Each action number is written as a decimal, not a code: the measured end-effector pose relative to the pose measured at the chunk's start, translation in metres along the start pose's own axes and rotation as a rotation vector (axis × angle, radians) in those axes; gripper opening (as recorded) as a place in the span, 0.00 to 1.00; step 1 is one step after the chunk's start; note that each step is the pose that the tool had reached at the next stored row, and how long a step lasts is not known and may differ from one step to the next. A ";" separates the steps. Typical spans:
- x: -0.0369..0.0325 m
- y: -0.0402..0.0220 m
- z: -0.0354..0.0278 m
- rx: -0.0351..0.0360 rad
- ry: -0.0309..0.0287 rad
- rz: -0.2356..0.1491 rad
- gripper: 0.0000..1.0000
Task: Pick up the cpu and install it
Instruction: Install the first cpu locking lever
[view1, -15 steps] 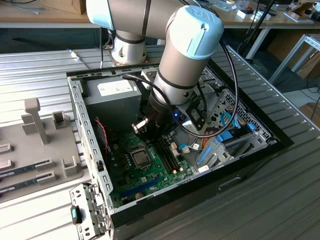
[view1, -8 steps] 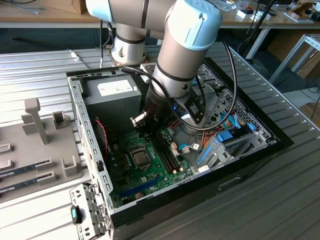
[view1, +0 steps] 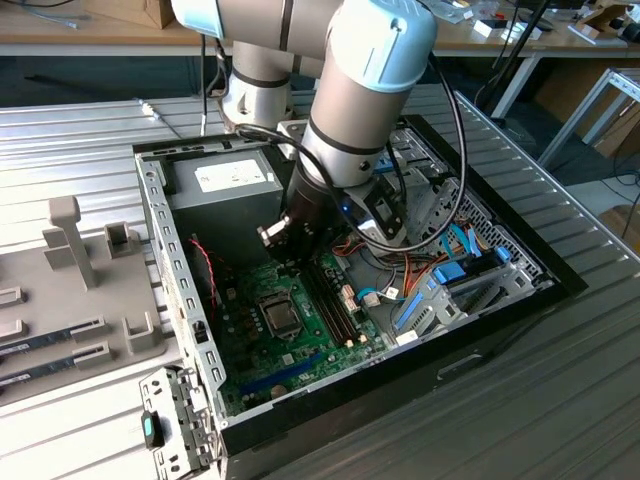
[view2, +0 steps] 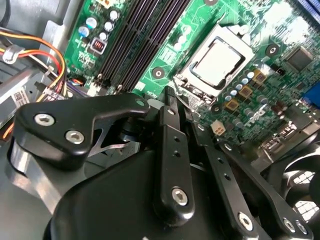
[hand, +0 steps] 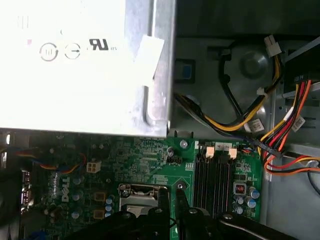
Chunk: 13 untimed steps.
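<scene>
The cpu (view2: 219, 62) sits flat in its socket (view2: 186, 70) on the green motherboard (view2: 280, 95), inside the open computer case (view1: 175, 290). So the putting-in part looks done. The end effector (view2: 172, 97) hangs just beside the socket, with its two thin fingers (view2: 170, 107) close together and nothing between them. The socket's metal frame looks as if it lies around the chip; I cannot tell if it is locked.

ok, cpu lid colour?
Dull grey-silver, sitting in the socket on the green motherboard; the cpu shows best in the second wrist view.
</scene>
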<state>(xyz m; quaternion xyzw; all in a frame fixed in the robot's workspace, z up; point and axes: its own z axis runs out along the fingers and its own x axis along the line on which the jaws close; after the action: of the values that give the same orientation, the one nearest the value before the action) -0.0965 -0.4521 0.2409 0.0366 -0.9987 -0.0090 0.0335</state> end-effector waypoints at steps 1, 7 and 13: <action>-0.0001 0.0012 0.0000 -0.0004 0.0000 0.000 0.17; -0.0013 0.0169 0.0012 -0.0048 -0.0003 0.000 0.17; -0.0012 0.0185 -0.0022 -0.0052 -0.0004 0.000 0.17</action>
<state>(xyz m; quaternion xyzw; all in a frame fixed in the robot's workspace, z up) -0.0964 -0.4336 0.2434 0.0367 -0.9987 -0.0116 0.0335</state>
